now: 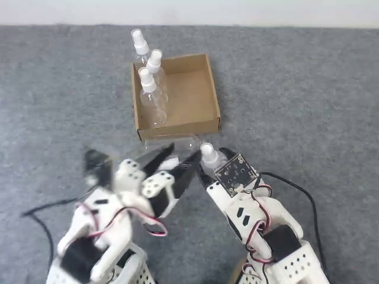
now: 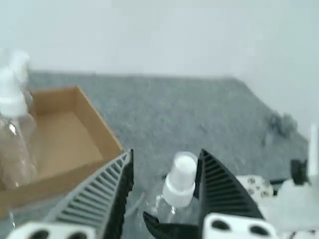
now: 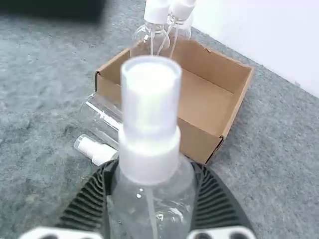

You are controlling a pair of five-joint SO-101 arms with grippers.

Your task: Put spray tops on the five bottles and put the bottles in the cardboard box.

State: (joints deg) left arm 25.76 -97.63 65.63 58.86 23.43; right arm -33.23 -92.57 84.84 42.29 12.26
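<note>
The bottle (image 3: 149,191) is pinched upright by the right gripper (image 3: 152,214) just before the box (image 3: 199,139). The left gripper's (image 2: 165,162) fingers (image 2: 99,194) are part open beside its top (image 2: 180,174), apparently for tightening.

Clear bottles (image 1: 153,100) with white spray tops (image 1: 154,57), brown cardboard box (image 1: 189,89), grey carpet (image 1: 308,89).

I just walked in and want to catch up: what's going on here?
Two robot arms are fitting spray tops on bottles and boxing them. The right gripper is shut on an upright bottle with its spray top on, just in front of the cardboard box. The left gripper sits beside it, fingers open toward that top. Three topped bottles stand along the box's left side. Another bottle lies on the carpet in front of the box.
</note>
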